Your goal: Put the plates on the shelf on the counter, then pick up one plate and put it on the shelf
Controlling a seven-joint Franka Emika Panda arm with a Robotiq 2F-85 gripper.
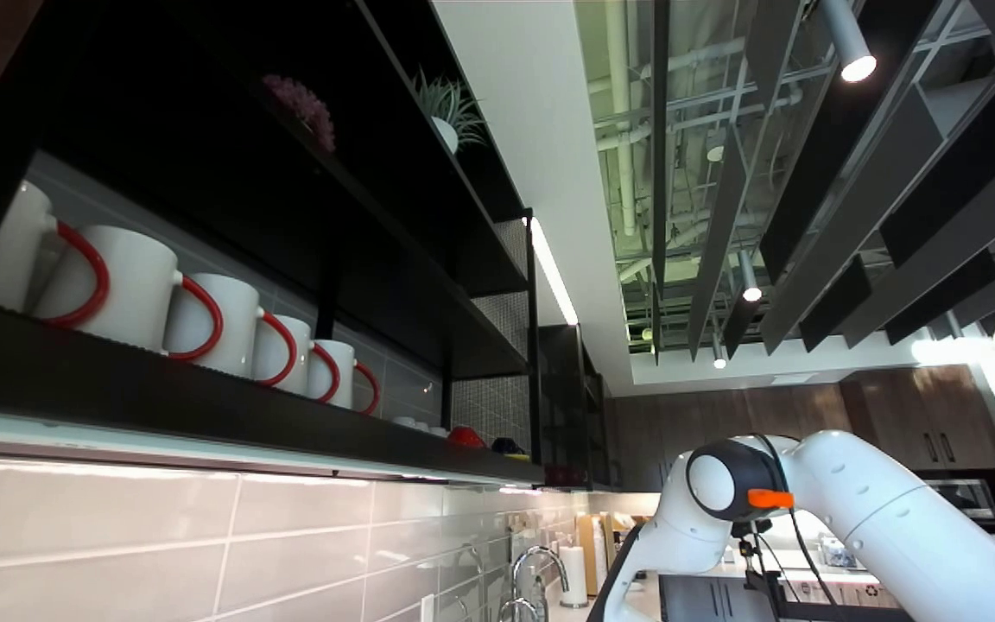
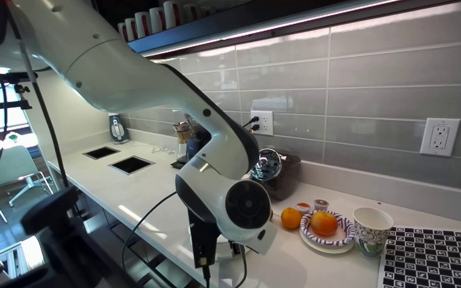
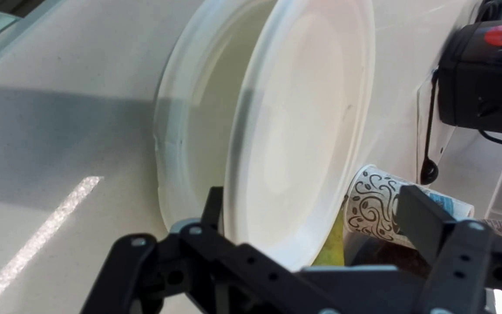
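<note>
In the wrist view a pale white plate point(image 3: 303, 113) stands tilted in front of a second white plate point(image 3: 185, 113) on the counter. My gripper point(image 3: 314, 196) is open. The tilted plate's lower rim lies between its fingers, close beside the left finger; I cannot tell if they touch. The right finger is well apart from the plate. In an exterior view the wrist hides most of the gripper and plates; a white bit of plate point(image 2: 223, 253) shows beside it. The black shelf point(image 1: 428, 268) shows above the counter, also along the top of an exterior view point(image 2: 230, 22).
White mugs with red handles point(image 1: 212, 324) line the lower shelf tier. A patterned paper cup point(image 3: 375, 203) stands near the plates. On the counter point(image 2: 290, 268) are an orange point(image 2: 291, 218), a patterned bowl with fruit point(image 2: 348, 230), a dark jar point(image 2: 282, 176) and a checkered board point(image 2: 434, 256).
</note>
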